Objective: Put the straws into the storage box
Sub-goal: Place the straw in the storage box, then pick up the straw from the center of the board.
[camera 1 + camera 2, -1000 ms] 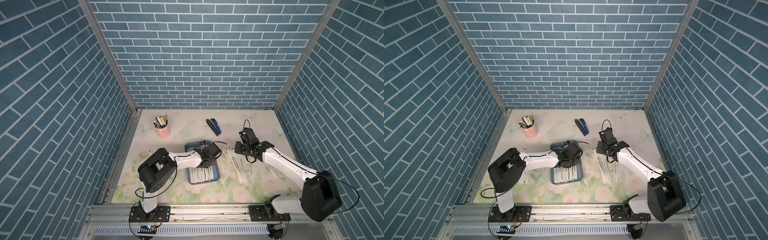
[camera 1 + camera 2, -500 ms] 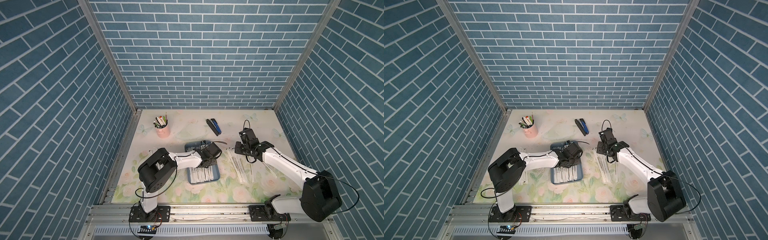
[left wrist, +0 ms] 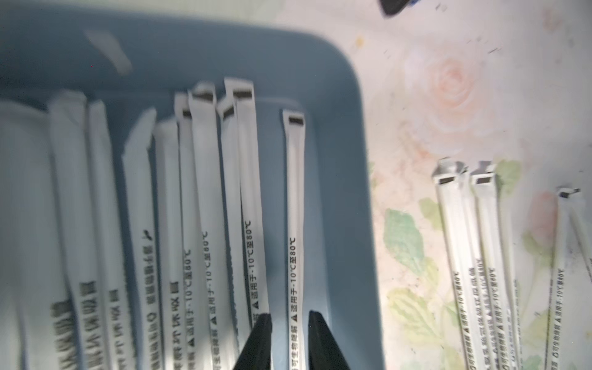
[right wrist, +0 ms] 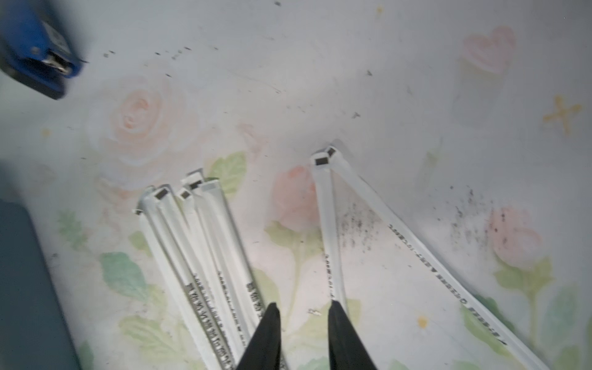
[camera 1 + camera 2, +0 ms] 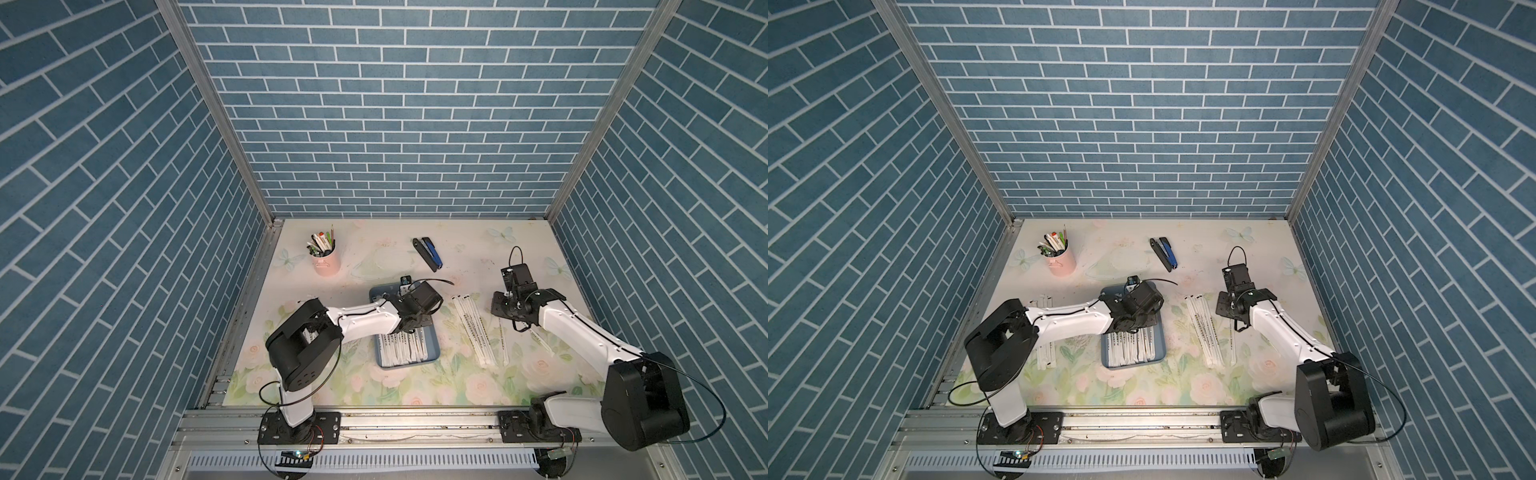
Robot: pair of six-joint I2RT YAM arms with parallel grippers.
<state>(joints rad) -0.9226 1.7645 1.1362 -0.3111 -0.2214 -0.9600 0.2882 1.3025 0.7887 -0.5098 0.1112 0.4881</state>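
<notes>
left gripper has just let go of a straw in the storage box; more straws wait on the table

a two-arm robot works on a flowered table [image 5: 374, 386], seen from above and from each wrist. the left gripper [image 3: 290, 315] hangs low inside the blue-grey storage box [image 3: 224, 51]. a second ago its jaws were shut. now they stand a little apart, one on each side of a wrapped straw [image 3: 294, 208] that lies flat on the box floor. blue floor shows in the gaps on both sides, so this gripper is open and holds nothing. the straw lies slightly apart from a row of other straws [image 5: 401, 351] packed side by side in the box.

in both top views the left gripper has scarcely shifted over that second, while the right one has moved to the right and lower. the right gripper [image 4: 303, 304] hovers low over the table to the right of the box. its jaws are parted a little wider than before and nothing is between them. one fingertip is at a single straw [image 4: 330, 240], touching or just beside it, hard to tell which. a loose bundle [image 4: 205, 256] lies on the other side.

as a judgement, one more straw is delivered and the left arm is free to lift out. the job is partly done: the bundle and its neighbours remain right of the box, and a few more straws [image 5: 1044, 353] lie near the left arm's base. the right gripper looks set to close on the single straw.
</notes>
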